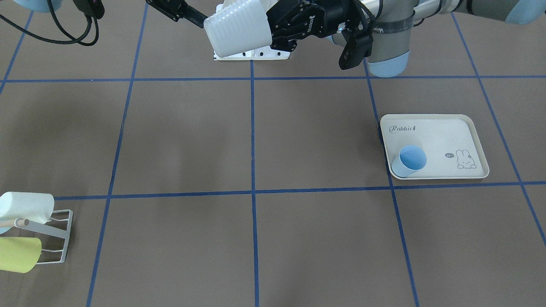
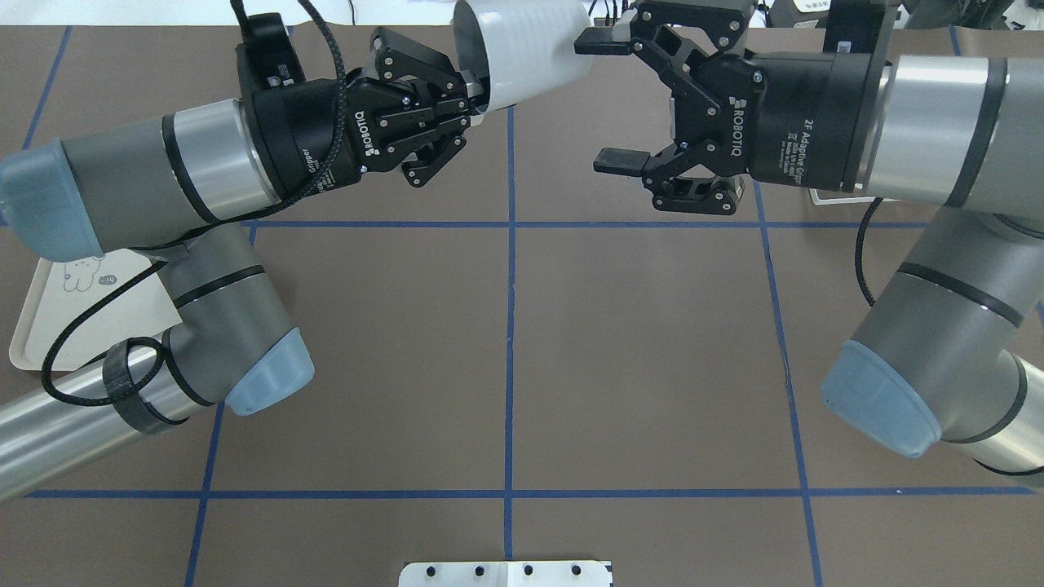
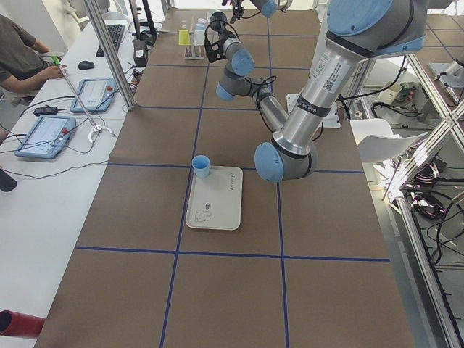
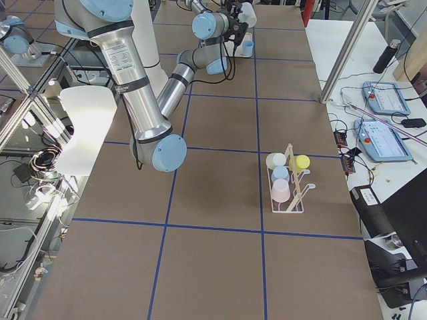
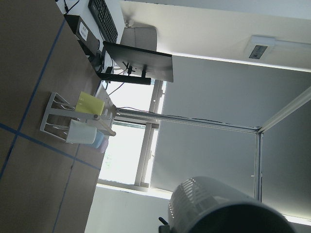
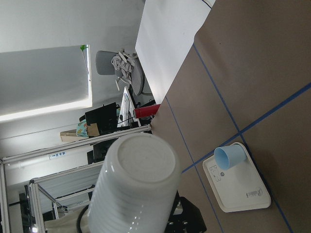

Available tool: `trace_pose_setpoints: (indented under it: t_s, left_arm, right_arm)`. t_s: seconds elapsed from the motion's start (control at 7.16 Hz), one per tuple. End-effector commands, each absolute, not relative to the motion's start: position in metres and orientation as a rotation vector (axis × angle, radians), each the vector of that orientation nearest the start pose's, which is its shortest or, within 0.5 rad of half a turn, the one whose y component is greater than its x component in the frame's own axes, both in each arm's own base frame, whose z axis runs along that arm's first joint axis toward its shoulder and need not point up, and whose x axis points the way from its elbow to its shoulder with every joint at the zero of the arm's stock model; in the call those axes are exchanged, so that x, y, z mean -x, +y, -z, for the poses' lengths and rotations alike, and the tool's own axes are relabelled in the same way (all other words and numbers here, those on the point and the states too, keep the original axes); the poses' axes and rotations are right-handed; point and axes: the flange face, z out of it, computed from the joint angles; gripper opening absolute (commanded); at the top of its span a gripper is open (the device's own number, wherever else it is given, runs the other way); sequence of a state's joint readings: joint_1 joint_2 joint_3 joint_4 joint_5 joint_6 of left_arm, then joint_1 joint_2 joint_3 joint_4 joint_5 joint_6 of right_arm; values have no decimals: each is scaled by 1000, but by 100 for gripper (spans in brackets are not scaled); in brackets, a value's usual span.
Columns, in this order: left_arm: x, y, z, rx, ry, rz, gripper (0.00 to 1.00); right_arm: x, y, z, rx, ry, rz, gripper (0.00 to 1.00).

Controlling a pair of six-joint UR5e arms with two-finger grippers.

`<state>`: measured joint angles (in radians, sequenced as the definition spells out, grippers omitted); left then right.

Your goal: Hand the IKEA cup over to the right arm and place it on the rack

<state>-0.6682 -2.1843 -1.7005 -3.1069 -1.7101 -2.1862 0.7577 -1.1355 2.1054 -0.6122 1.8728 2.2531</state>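
L gripper (image 2: 475, 91) is clamping the rim of the white ribbed cup (image 2: 526, 49), jaws pinched tight on the cup wall. It is holding the cup in the air at top centre of the overhead view. Cup is lying on its side, mouth twd the L gripper, closed base pointing twd the R gripper (image 2: 595, 102).

R gripper is facing it from the right of that frame w/ jaws spread wide and nothing btwn them. Its upper finger (image 2: 599, 41) is sitting right at the cup's base edge; touching or just beside, can't tell. In the R wrist view the cup's base is filling the lower centre.

Rack (image 1: 51, 232) is standing at lower left of the front view, well apart from both grippers. It is carrying a pale cup (image 1: 25, 207) and a yellow-green cup (image 1: 19, 253). The right-side view is also showing a pale-blue cup (image 4: 281, 173) and a pink cup (image 4: 280, 193) on it.

Cream tray (image 1: 439, 136) is lying at mid right of the front view, w/ a blue cup (image 1: 410, 160) standing mouth-up at its lower left corner.
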Motion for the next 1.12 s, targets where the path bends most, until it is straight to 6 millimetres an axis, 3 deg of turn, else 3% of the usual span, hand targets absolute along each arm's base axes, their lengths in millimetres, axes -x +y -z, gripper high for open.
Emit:
trace_pose_setpoints:
  t_s: [0.0,0.98]
  left_arm:
    - [-355,-431,-106,39,2357,500,0]
    - [-374,-407,-101,98,2360,453,0]
  right_arm:
    - [259,-390,-98,172,-1974,-720,100]
    - [259,-392,-95,187,-1982,-748,100]
